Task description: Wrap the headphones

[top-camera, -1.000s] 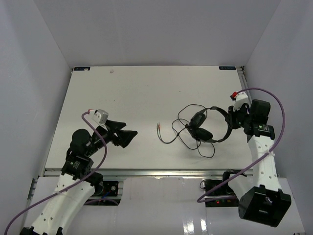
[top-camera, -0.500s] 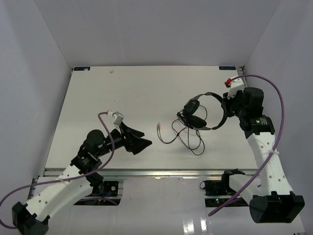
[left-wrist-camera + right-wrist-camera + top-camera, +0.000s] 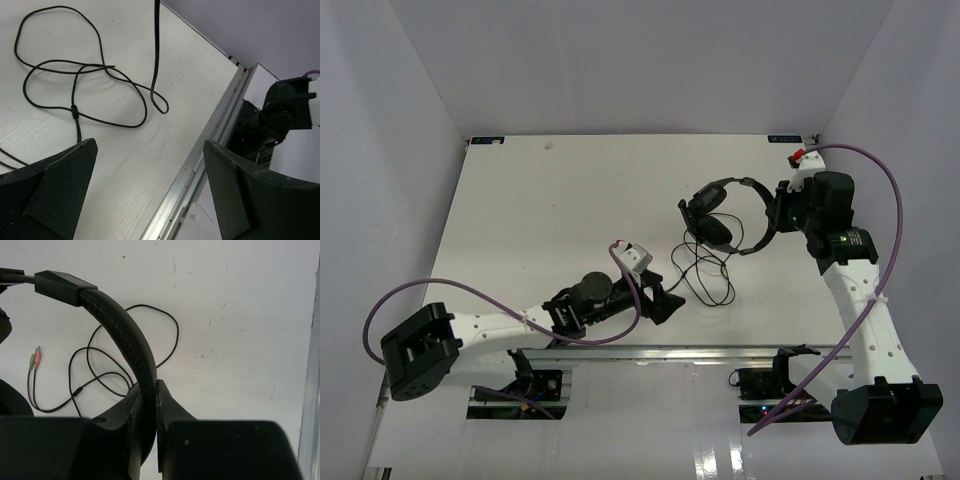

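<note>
one claw does the holding: the right claw [image 3: 780, 214] is clenched on the padded headband [image 3: 122, 330] of the headphones [image 3: 720, 212], which are held at the right side of the tabletop [image 3: 540, 200] and are judged to be lifted off it, though the height cannot be read for certain. the left claw [image 3: 667, 303] is spread wide and grasps nothing; it is held well above the tabletop, just beside the loose loops of the cord [image 3: 75, 111]. the step in hand is judged to be the gathering of the cord, with no turn yet laid round the headset. the cord is seen to drop from the earcups [image 3: 705, 218] to the tabletop, where it lies in slack, tangled loops, with the pink and green plugs [image 3: 34, 360] lying flat at its free end. the crown of the headband is turned toward the right claw, so the open side with the earcups points toward the left arm, and the axis from earcups to crown runs roughly left to right in the top view. next, a strand would need to be pinched by the left claw and carried round the headset; a low, accurate closure is called for, since the cord is thin and lies flat.
</note>
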